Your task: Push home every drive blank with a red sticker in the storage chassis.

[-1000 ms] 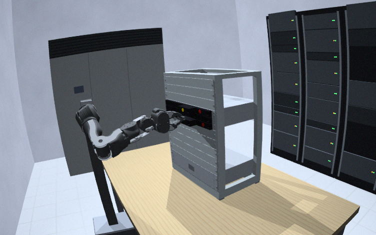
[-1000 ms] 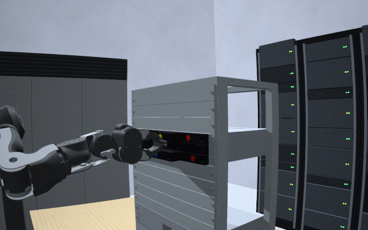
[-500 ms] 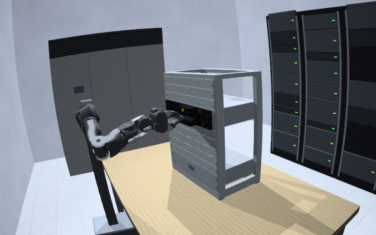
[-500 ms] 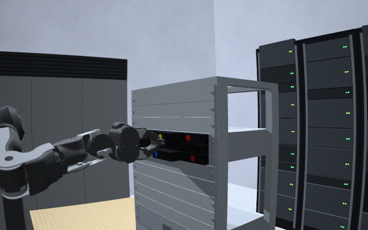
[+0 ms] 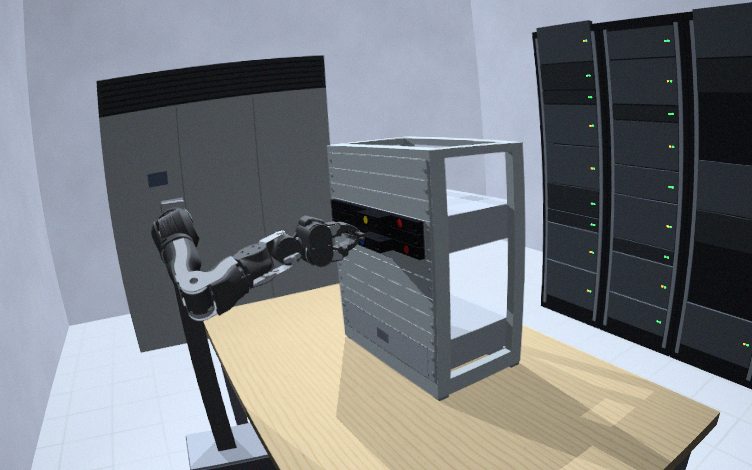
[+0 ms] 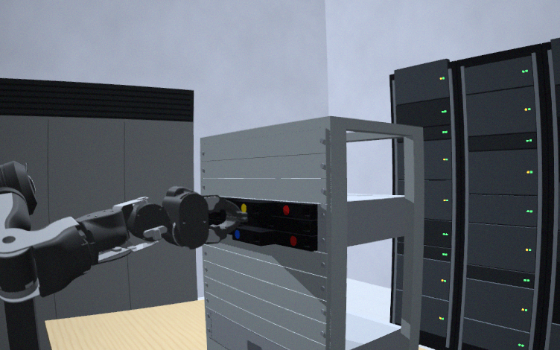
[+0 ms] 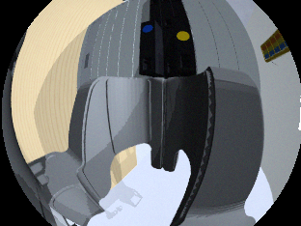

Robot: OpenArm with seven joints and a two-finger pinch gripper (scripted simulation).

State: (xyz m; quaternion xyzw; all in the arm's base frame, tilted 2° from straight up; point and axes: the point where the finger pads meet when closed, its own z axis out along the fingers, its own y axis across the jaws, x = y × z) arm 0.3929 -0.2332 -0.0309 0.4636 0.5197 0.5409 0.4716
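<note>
the dark two-finger end effector (image 6: 241, 220), fingers together on nothing, sits at the chassis's yellow-and-blue-sticker end; the black red-stickered drive blanks (image 6: 295, 240) lie further right along the front.

A pale wooden table (image 5: 310, 354) fills the lower middle and lower right of the top view, its grain running along its length. Standing directly on it, near the centre of the frame, is the grey open-framed rack (image 5: 437, 310), its base flat on the board and casting a broad shadow toward the lower right. In the exterior view only a strip of the table shows at the bottom left, and the rack's foot is cut off there, so its contact is hard to judge.
</note>
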